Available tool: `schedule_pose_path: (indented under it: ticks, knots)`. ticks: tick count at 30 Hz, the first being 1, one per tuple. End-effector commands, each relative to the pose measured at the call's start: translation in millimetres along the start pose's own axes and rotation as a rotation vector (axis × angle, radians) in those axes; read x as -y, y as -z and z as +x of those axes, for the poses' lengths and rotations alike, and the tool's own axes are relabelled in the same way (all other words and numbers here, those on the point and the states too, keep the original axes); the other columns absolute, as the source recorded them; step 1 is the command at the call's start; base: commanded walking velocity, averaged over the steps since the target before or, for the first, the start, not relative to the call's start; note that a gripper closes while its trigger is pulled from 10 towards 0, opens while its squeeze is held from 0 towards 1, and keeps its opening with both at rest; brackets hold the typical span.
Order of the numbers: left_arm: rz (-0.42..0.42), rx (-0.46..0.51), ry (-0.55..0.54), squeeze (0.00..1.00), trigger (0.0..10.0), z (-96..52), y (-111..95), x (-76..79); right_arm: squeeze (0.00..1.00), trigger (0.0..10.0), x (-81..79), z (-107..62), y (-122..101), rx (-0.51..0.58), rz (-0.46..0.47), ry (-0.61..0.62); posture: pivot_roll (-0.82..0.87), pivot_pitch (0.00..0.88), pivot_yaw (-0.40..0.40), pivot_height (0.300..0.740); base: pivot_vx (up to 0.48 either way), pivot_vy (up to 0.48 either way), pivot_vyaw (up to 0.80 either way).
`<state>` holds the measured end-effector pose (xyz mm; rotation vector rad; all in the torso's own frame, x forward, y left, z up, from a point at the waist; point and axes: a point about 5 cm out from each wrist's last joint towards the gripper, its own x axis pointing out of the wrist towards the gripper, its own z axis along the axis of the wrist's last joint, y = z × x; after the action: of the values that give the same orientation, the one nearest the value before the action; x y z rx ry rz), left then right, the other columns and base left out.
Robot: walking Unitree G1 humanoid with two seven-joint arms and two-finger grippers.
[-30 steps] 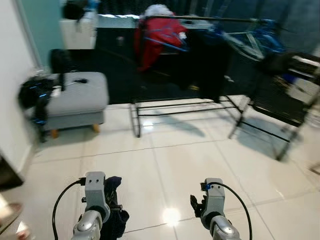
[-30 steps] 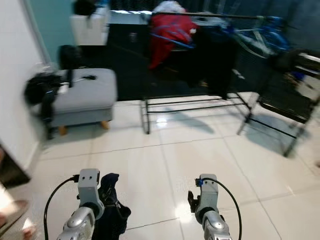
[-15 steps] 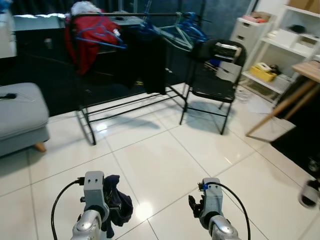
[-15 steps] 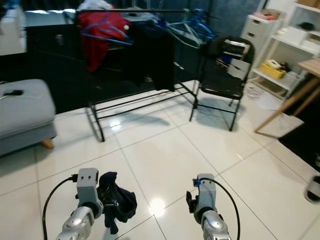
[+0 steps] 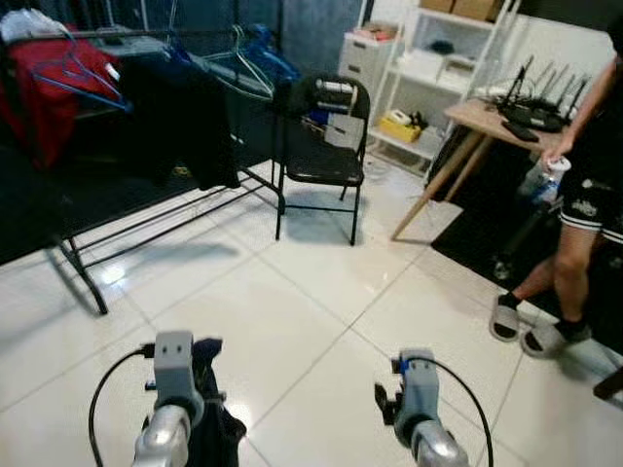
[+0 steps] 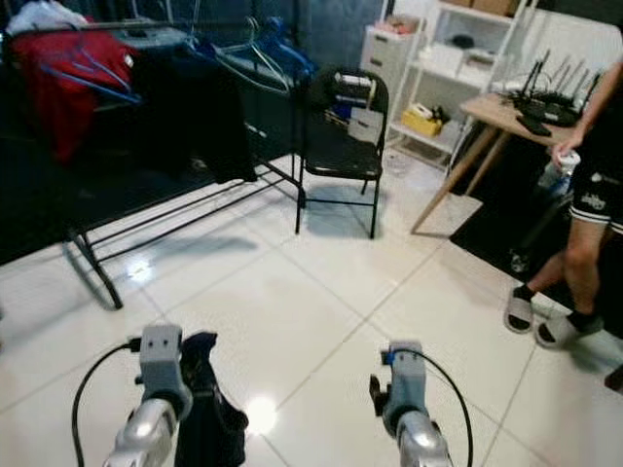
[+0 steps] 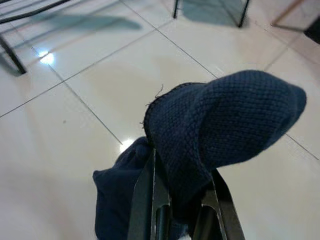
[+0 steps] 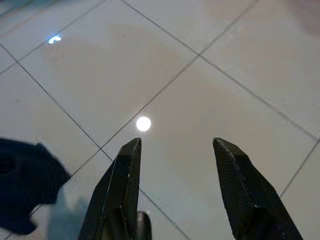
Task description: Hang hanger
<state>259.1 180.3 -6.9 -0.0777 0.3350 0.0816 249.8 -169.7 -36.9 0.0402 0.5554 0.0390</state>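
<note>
Navy knit cloth: a dark blue garment is pinched between the two black fingers of the left gripper, bunched over the fingertips and drooping below them toward the floor.
Left gripper: clenched on the garment, held low and in front of the body above the white tiled floor.
Right gripper: the right gripper is held with its fingers spread and nothing between them, above bare tile, just beside the left one.
Hanger location: blue hangers are seen on the black clothes rack, well ahead of and up from the left gripper, toward its outer side; none is held by either gripper.
Rack contents: a red garment and a black garment are draped over the rail, with most of the hangers near its farther end.
Surroundings: a black folding chair stands beyond the right gripper, and a person in dark shorts and slides is standing well off to the right gripper's outer side, beside a wooden table.
Step in hand: it is judged that the body is being turned right, away from the rack, while the garment is carried.
Doing it well: the body should be squared to the rail before any reach is made, the clamp on the cloth kept firm, and the free right gripper saved for steadying a hanger.
Risk: the trailing cloth could be snagged or dropped, and room should be left for the person.
</note>
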Motion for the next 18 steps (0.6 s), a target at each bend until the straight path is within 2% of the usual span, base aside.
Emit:
schedule_pose_path:
  ticks: [1,7,12,18]
  knots:
    - [-0.013,0.008,0.014,0.00,10.0,2.2,-2.9,5.1,0.00,10.0,3.7,0.6,-2.7,0.005,-0.013,0.009,-0.04,0.005,-0.096,0.740,0.000,0.000,-0.80]
    - [0.000,-0.037,0.059,0.00,10.0,-2.0,7.6,14.0,0.00,10.0,0.8,2.3,-6.0,0.011,-0.026,-0.005,-0.03,0.017,-0.107,0.740,0.000,0.000,-0.80]
    - [0.007,-0.049,0.068,0.00,10.0,-3.7,11.0,15.2,0.00,10.0,1.5,2.2,-5.5,0.005,-0.031,-0.004,-0.03,0.019,-0.109,0.740,0.000,0.000,-0.80]
    - [0.025,-0.055,0.037,0.00,10.0,1.8,5.4,5.8,0.00,10.0,-3.0,3.4,-4.1,-0.016,-0.033,-0.005,0.00,0.009,-0.121,0.740,0.000,0.000,-0.80]
